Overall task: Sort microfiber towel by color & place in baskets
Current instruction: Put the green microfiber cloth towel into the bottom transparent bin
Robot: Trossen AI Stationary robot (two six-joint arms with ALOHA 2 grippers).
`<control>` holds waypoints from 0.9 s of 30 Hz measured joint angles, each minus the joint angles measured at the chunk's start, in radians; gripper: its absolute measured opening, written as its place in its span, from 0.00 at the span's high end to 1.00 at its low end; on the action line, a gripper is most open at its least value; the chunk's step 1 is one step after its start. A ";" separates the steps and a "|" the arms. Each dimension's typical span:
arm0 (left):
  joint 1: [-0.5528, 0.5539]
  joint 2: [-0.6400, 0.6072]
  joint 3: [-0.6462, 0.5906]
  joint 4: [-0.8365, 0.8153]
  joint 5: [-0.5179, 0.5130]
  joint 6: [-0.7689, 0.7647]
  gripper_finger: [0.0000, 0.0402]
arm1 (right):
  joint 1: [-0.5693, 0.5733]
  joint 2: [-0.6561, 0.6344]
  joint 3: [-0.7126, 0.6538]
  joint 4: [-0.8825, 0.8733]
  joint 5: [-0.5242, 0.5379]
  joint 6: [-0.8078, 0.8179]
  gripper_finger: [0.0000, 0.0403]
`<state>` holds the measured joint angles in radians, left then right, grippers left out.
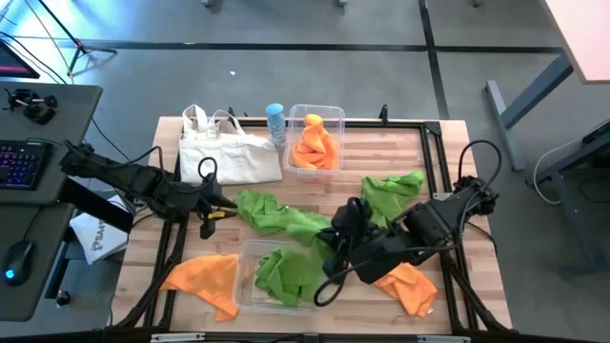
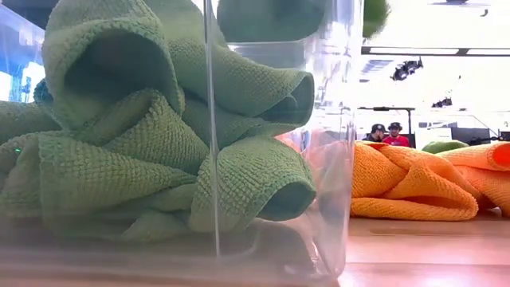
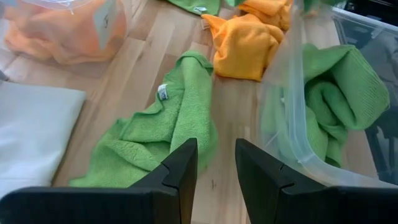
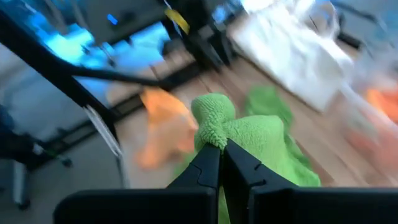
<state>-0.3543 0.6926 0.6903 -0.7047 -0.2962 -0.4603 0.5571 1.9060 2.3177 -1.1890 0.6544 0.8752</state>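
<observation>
From above, my right gripper (image 1: 335, 259) sits over the near clear plastic bin (image 1: 250, 293) that's already got bright green microfiber cloths (image 1: 286, 272) bunched in it, while the far clear bin (image 1: 335, 116) holds the bright orange cloths (image 1: 316, 148) and loose ones of both colours lie around the wooden table (image 1: 400, 143); my left gripper (image 1: 212, 211) waits by the white canvas tote bag (image 1: 229, 152). Down at table level it's mostly green cloth (image 2: 159, 135) pressed against the bin wall, with an orange cloth (image 2: 406, 183) lying just beside it. My left wrist view shows those fingers (image 3: 180, 168) slightly apart and empty over a loose green cloth (image 3: 168, 124), and my right wrist view has my fingers (image 4: 208, 168) pinched on a fold of green cloth (image 4: 236, 130), so I reckon I'm mid-drop, and next I need to let go over that bin.
</observation>
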 joint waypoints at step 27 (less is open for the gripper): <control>-0.003 0.000 0.000 0.000 -0.007 0.019 0.75 | -0.017 0.150 -0.010 0.356 -0.105 0.023 1.00</control>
<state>-0.3573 0.6926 0.6903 -0.7052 -0.3031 -0.4410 0.5405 2.0564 2.3081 -0.8328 0.5492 0.8983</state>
